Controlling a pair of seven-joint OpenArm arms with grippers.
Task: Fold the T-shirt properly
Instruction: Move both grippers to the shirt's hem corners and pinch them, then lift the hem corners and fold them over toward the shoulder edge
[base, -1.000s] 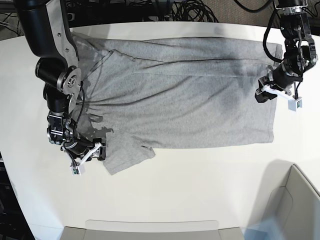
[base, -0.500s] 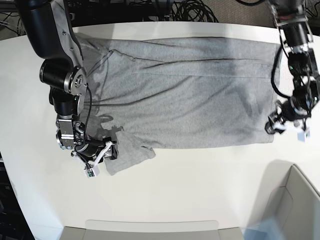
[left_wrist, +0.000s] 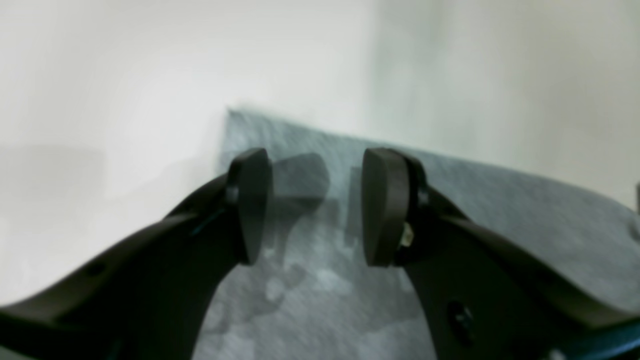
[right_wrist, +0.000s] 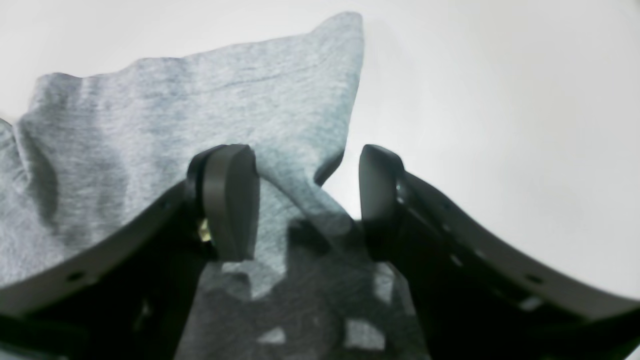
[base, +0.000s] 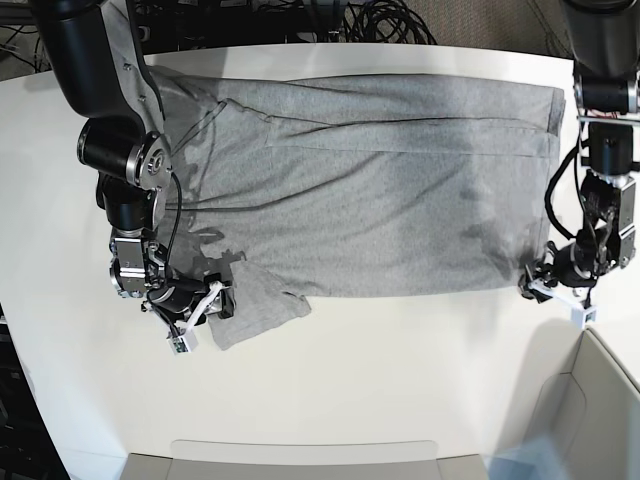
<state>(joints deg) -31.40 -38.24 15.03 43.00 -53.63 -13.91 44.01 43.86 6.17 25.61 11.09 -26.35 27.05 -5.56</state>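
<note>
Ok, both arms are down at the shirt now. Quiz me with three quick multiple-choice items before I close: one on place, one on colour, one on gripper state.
1. Which part of the T-shirt is the right gripper at?
A. the collar
B. the near sleeve
C. the far hem corner

2. What colour is the side of the shirt facing up?
A. plain heather grey
B. white
C. black

3. How do the jaws of the left gripper stand?
A. shut on cloth
B. apart, over the shirt's corner
C. shut on nothing

Answers:
1. B: in the base view it sits at the sleeve that sticks out toward the table's near edge.
2. A: only grey cloth shows, with no lettering in sight.
3. B: the left wrist view shows a clear gap between the pads, with the grey corner beyond them.
</note>
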